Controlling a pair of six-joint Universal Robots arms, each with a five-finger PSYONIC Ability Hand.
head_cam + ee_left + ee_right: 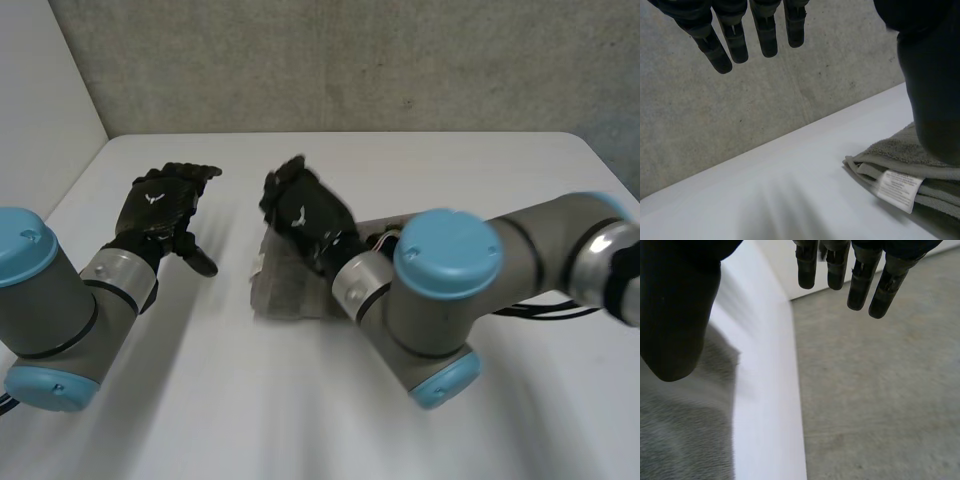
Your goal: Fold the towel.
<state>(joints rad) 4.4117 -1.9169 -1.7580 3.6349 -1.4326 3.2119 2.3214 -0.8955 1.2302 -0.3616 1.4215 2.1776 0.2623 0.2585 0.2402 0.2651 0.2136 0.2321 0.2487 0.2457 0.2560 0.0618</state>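
Towel [285, 292], one, folded, lies on the table [450, 170] in the head view, my right hand [305, 215] open over it, my left hand [165, 205] open and empty beside it; left wrist view: straight fingers [767, 40], one white label [897, 189]; right wrist view: straight fingers [860, 285] above towel.

This looks like a bare robot lab or test cell. A plain white bench [420, 165] stands against a rough grey concrete wall [350, 60] across the top of the frame. A white panel [40, 110] closes the upper left, and a left arm [50, 310] and a right arm [450, 290] with grey joints reach over the bench.

matt, looped terry cloth towel [890, 150]; smooth matt table [790, 185].
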